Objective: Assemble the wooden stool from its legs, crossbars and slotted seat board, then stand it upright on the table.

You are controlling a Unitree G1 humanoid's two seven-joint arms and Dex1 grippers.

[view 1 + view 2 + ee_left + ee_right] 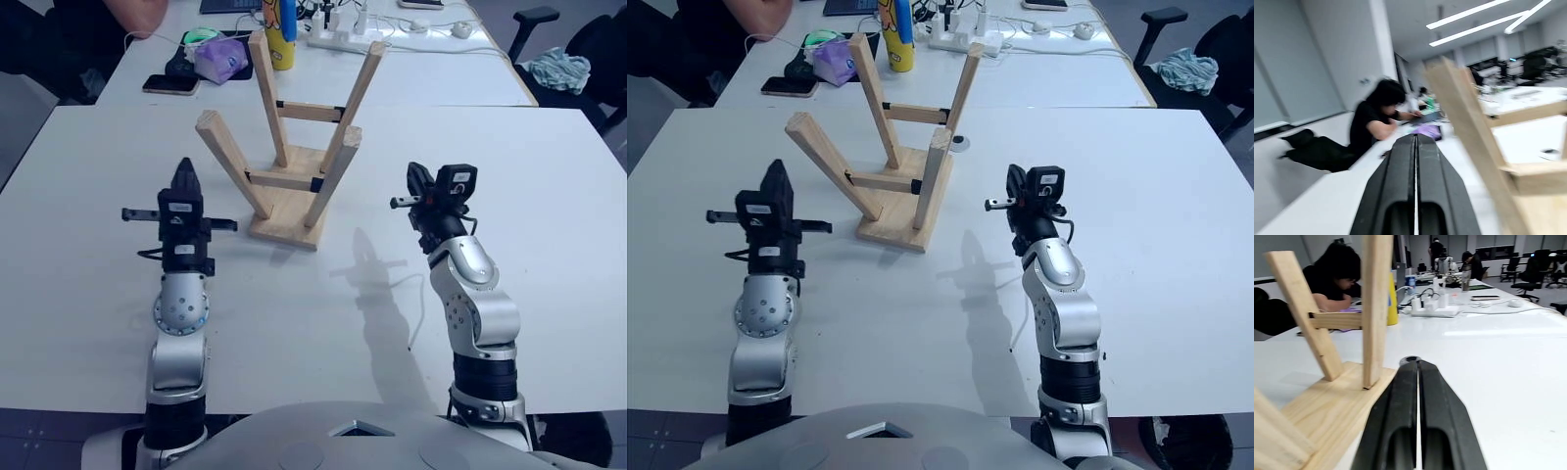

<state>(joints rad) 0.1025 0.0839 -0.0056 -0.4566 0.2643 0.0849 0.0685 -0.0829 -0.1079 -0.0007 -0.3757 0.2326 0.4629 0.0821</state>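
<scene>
The wooden stool (290, 157) rests upside down in the middle of the white table (549, 196), seat board (286, 217) flat on the surface and its legs splaying upward, joined by crossbars (310, 112). My left gripper (184, 176) sits left of the stool, fingers shut with nothing between them, and a stool leg (1469, 132) rises close beside it. My right gripper (417, 182) sits to the stool's right, also shut and empty, pointing forward past the stool.
A second table behind holds a phone (170, 84), a purple pouch (221, 59), a yellow bottle (280, 35), a power strip (345, 39) and cables. A small dark round object (960, 143) lies just behind the stool. Bare table surface stretches on both sides.
</scene>
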